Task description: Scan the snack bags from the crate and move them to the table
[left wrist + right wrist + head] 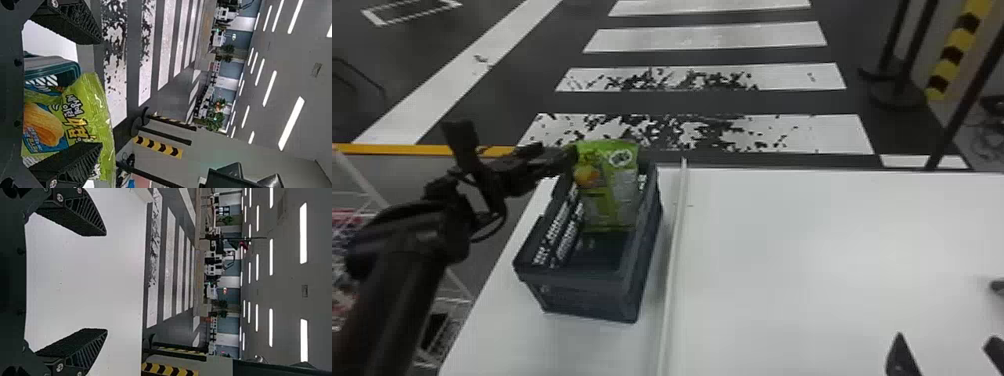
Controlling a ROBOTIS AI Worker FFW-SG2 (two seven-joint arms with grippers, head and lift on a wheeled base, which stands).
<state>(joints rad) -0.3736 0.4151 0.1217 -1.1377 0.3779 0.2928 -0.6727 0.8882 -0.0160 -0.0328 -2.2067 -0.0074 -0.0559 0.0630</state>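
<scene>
At the left of the head view, the left gripper (100, 93) is beside the upper left edge of the green chip bag (609, 202). Its two fingers are spread wide and clasp nothing; one of them overlaps the bag in the wrist view, but whether they touch I cannot tell.

The bag stands upright, left of the frame's centre, in the far part of the dark folding crate (577, 281), its top above the rim. I expect it to be light, puffed with air and soft, with a smooth film that may slide. The chips inside would break easily, so a hard squeeze in the middle is not advisable. The better hold is probably the flat top seal, or the upper side margin, with one finger on each face.

Right of the crate there is a pale strip (677, 235), then the white table (807, 250). At the lower right, the right gripper (106, 282) is released, its fingers well apart, holding nothing.
</scene>
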